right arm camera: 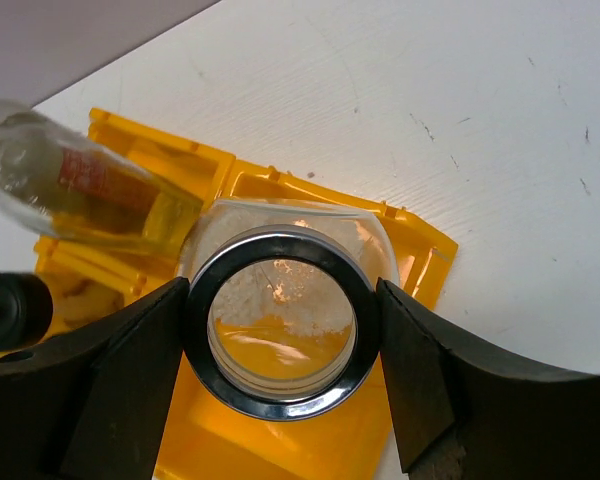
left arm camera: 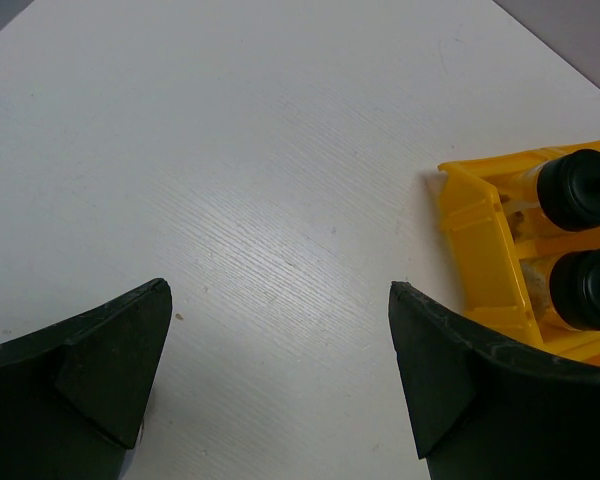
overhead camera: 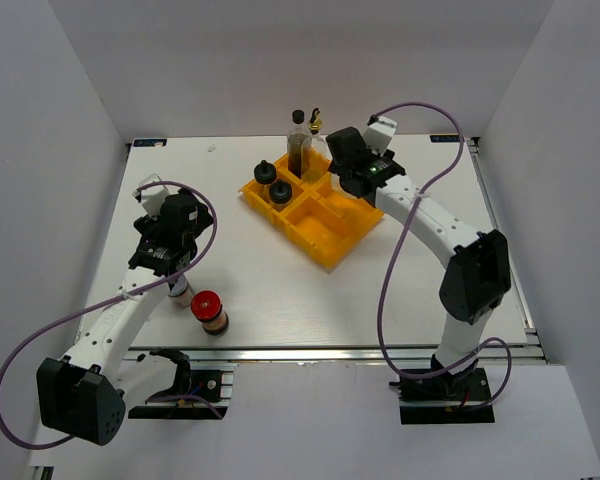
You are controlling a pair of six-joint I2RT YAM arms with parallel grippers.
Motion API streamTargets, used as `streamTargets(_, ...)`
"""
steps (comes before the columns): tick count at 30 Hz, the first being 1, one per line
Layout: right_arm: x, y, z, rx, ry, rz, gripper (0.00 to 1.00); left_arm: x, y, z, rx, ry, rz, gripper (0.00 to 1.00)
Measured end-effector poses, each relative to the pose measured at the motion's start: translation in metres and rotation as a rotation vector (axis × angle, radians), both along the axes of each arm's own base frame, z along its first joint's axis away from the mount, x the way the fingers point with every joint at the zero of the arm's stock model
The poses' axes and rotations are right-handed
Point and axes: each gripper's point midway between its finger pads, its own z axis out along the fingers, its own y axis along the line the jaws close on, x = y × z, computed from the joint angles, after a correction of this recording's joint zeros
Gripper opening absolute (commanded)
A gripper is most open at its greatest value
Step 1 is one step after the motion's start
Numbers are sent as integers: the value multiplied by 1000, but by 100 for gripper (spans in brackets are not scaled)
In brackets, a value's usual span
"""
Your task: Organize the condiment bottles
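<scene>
My right gripper (right arm camera: 282, 300) is shut on the silver lid of a short clear jar (right arm camera: 280, 245), one finger pressed on each side. The jar is over a back compartment of the yellow tray (right arm camera: 310, 450), and I cannot tell whether it rests on the floor. In the top view the right gripper (overhead camera: 348, 170) hides this jar. The gold-spouted clear bottle (overhead camera: 315, 135) and the dark-brown bottle (overhead camera: 298, 145) stand in the tray's far corner. Two black-lidded jars (overhead camera: 265, 172) (overhead camera: 279, 192) sit in its left compartment. My left gripper (left arm camera: 280, 330) is open and empty above bare table.
A red-lidded jar (overhead camera: 208, 310) stands on the table near the front left. Another small jar (overhead camera: 180, 290) is half hidden under my left arm. The tray's nearest compartment holds nothing. White walls enclose the table on three sides.
</scene>
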Motion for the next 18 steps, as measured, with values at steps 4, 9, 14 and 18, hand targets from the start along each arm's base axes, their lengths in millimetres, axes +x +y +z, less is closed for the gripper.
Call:
streamTargets(4, 14, 0, -12, 12, 12, -70, 0, 0, -1, 0, -2, -1, -4, 98)
streamTargets(9, 13, -7, -29, 4, 60, -100, 0, 1, -2, 0, -3, -1, -10, 98)
streamTargets(14, 19, -7, -41, 16, 78, -129, 2, 1, -2, 0, -5, -2, -12, 98)
streamTargets(18, 21, -6, -60, 11, 110, -151, 3, 1, -2, 0, -5, -2, -12, 98)
